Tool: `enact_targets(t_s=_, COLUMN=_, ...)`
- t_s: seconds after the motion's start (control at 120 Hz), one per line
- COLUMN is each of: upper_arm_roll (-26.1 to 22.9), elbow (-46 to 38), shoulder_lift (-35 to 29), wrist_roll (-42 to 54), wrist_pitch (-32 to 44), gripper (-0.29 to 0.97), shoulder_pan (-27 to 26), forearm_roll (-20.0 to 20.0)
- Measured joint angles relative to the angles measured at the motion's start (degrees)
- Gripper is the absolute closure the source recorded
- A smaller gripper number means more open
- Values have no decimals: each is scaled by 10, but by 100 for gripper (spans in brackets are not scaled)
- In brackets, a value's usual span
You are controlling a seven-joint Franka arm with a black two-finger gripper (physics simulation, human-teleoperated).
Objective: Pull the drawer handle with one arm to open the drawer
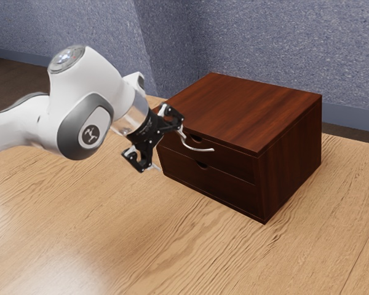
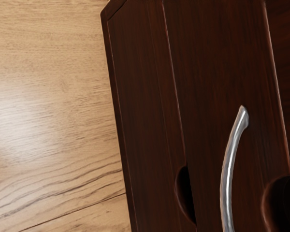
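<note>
The hand (image 1: 155, 139) hangs spread wide (gripping nothing) just beside the drawer handle (image 1: 195, 143), presumably positioned to hook it.

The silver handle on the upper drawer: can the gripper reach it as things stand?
Probably yes: the gripper is open close to the handle, and nothing stands between them.

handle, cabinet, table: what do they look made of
Handle: likely polished metal, silvery with bright highlights along its curve.
Cabinet: dark reddish wood or veneer, satin, with fine straight grain.
Table: pale wood or laminate, with bold wavy grain and a soft glare patch.
</note>
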Motion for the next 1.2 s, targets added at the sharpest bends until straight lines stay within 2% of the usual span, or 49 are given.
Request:
enact_targets(t_s=0.575, upper_arm_roll=3, elbow=-59, shoulder_lift=-8, wrist_roll=-73, wrist_pitch=87, gripper=0, shoulder_pan=-11, forearm_roll=-2)
enact_targets(t_s=1.2, upper_arm_roll=3, elbow=-53, shoulder_lift=23, wrist_roll=-103, wrist_pitch=133, gripper=0, shoulder_pan=-3, forearm_roll=-11)
